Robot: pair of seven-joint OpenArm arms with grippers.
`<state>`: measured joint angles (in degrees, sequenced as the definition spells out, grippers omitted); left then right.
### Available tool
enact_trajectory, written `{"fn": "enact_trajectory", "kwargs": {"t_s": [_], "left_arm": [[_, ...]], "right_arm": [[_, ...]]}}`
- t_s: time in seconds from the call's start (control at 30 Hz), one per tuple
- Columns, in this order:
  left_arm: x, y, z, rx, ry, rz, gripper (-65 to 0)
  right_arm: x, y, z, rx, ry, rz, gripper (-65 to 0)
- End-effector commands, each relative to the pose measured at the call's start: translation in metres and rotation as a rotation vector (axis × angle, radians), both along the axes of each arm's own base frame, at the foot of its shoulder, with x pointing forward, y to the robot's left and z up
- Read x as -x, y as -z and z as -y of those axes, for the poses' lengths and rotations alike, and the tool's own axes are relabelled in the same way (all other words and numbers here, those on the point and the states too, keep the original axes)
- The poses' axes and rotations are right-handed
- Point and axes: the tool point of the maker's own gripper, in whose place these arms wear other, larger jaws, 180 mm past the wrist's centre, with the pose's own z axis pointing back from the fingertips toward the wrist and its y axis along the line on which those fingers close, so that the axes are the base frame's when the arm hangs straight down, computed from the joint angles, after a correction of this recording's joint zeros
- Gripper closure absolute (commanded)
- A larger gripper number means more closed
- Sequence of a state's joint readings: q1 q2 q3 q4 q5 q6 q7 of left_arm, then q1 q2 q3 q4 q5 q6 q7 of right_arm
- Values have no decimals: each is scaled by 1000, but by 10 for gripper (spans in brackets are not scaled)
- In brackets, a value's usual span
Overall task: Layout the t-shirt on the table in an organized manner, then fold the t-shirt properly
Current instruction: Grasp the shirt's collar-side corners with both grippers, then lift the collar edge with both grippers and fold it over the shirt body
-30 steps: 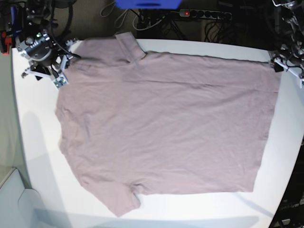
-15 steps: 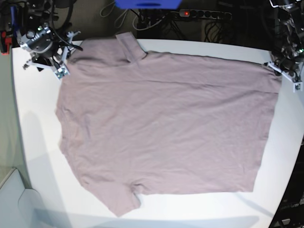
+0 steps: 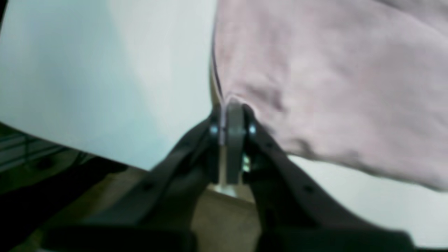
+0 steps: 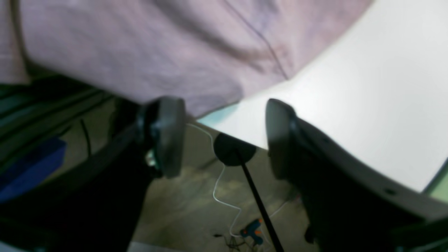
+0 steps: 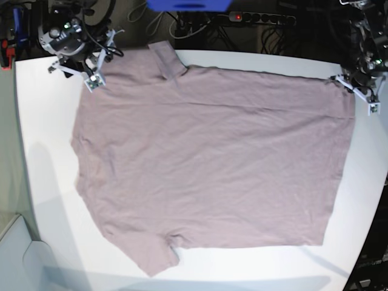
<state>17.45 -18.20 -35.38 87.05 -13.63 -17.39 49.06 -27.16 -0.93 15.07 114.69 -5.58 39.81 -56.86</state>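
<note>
The t-shirt point(image 5: 212, 157) lies spread flat on the table point(image 5: 42, 182), covering most of the white top, with its hem toward the right of the base view and its sleeves toward the left; one sleeve reaches the far edge near the top centre, the other points to the near edge at lower left. The left gripper point(image 5: 357, 86) stands at the far right corner of the cloth, at the table's edge, its arm coming in from the upper right. In the left wrist view the left gripper point(image 3: 231, 115) has its jaws pressed together on the corner of the t-shirt point(image 3: 332, 80), which puckers slightly where it is pinched. The right gripper point(image 5: 97, 68) sits at the far left corner, beside the shoulder edge of the garment. In the right wrist view the right gripper point(image 4: 224, 136) has its jaws spread wide with nothing between them, just off the table's rim, the shirt's edge point(image 4: 157, 52) draping close by one finger. Bare table point(image 4: 367, 87) remains along the left side, the near edge and the right side.
</note>
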Motion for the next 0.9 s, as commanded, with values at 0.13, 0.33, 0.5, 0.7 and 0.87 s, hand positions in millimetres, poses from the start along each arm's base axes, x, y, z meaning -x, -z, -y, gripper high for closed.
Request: {"fn": "enact_trajectory", "kwargs": {"t_s": [0.13,0.33,0.5,0.7,0.87], "left_arm": [[-19,-25,2,-37,27,85,-1],[-21,-27,1,-41,29,89,-1],[-21,-27,0,-42,29,89,-1],[-20,-27,0,-44,31,88,-1],[-20,-27,0,-45,29,88,-1]], "right_arm": [[-5,-5,-3,-9,-2,25,-399],[-2,1,-11,-39,13,11,-400],[0,6,-26,-70,-9,-5,-400],[0,9,-37,-88,-33,-15,-398],[2,29,-35,-104,-19,-69,-395]]}}
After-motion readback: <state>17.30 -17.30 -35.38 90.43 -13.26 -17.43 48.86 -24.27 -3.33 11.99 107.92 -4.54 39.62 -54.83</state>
